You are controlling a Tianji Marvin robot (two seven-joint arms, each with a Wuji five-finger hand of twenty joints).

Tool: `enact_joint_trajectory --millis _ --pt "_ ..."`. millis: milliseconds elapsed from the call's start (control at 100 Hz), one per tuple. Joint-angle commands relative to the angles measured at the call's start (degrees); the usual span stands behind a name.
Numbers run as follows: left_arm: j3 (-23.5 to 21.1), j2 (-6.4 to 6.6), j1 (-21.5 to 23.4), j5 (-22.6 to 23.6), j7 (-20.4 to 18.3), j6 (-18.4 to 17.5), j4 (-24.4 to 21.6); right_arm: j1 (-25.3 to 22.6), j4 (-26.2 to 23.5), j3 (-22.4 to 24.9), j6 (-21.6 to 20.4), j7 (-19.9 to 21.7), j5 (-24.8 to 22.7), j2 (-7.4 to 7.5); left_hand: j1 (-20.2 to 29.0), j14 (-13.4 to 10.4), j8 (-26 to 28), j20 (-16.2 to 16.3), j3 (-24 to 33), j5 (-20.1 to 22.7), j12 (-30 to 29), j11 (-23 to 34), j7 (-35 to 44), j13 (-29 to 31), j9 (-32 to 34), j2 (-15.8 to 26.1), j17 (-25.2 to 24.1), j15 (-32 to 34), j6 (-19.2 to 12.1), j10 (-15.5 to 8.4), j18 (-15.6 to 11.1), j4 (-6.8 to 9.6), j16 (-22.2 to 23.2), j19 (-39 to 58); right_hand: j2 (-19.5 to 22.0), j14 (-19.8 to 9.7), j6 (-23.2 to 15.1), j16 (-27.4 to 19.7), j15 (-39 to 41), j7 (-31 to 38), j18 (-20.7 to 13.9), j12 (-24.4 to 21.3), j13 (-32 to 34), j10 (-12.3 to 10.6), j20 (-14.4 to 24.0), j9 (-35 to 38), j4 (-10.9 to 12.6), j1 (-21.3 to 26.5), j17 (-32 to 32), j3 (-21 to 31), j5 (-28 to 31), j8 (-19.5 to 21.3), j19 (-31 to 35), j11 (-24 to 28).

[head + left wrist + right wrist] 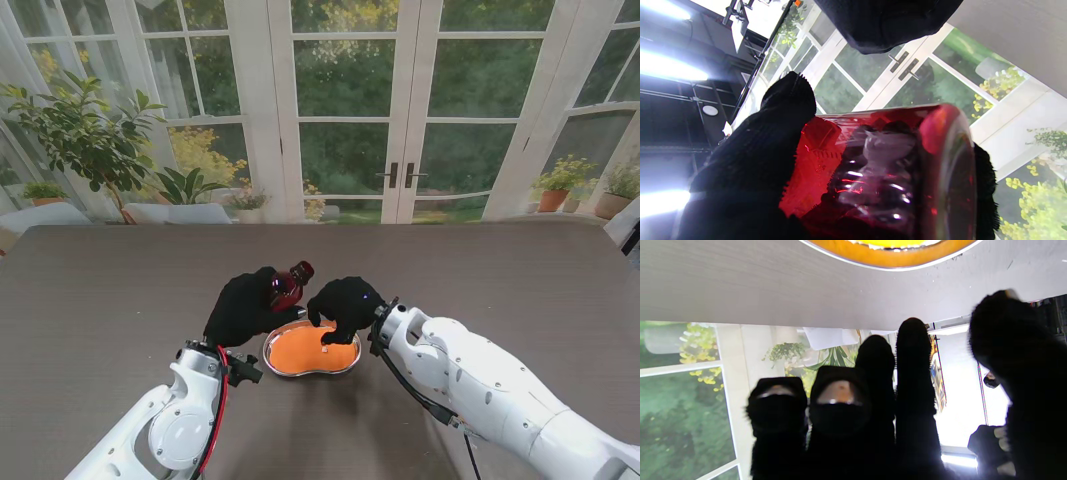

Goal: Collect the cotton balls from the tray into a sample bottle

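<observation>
On the table (pixel 110 300), a left robot hand (pixel 240 305) holds a red bottle (pixel 288 285) beside an orange tray (pixel 310 350).

I'm seeing black knit gloves covering my left hand (pixel 243 305) and right hand (pixel 345 303), glossy white arm shells, a red cable along the left forearm, black cables trailing the right.
</observation>
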Motion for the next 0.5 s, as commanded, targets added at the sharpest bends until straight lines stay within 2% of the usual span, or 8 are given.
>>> enact_joint_trajectory --millis 0,50,490 --pt "-0.11 -0.08 0.16 0.06 -1.03 0.00 -0.42 0.41 0.90 -0.74 -0.30 0.86 -0.36 -0.81 15.42 2.33 0.92 1.07 16.75 7.72 1.08 0.54 10.16 2.09 2.95 17.83 -0.09 4.41 -11.04 -2.05 -2.26 1.09 0.95 3.24 -3.89 -2.02 -1.22 1.17 2.34 1.71 0.04 0.99 1.36 -1.14 -0.72 1.77 -2.40 0.63 1.06 2.95 2.00 -1.73 1.91 1.54" --pt "-0.13 -0.07 0.19 0.06 -1.08 0.03 -0.45 1.23 2.08 -2.16 -0.33 -0.16 -0.56 -1.14 15.38 2.51 0.91 1.06 16.76 7.75 1.04 0.51 10.16 2.05 2.97 17.87 -0.09 4.36 -10.98 -1.97 -2.27 1.08 0.93 3.25 -4.24 -1.99 -1.57 1.28 2.66 2.79 0.12 1.09 1.29 -1.25 -0.82 1.98 -3.85 0.41 1.21 3.23 2.26 -3.13 1.99 1.58" --pt "-0.40 -0.06 0.48 0.20 -0.96 0.12 -0.80 6.07 9.06 -10.82 1.96 -4.11 -1.00 -3.40 15.21 2.42 0.89 1.03 16.91 7.84 1.04 0.60 10.22 2.18 3.09 17.67 -0.01 4.45 -11.15 -2.08 -2.23 1.06 0.94 3.29 -6.10 -3.35 -1.54 3.35 7.43 4.30 0.06 3.11 1.33 -2.21 -1.05 4.98 -5.24 1.19 3.89 3.22 3.89 -7.01 3.45 3.99"
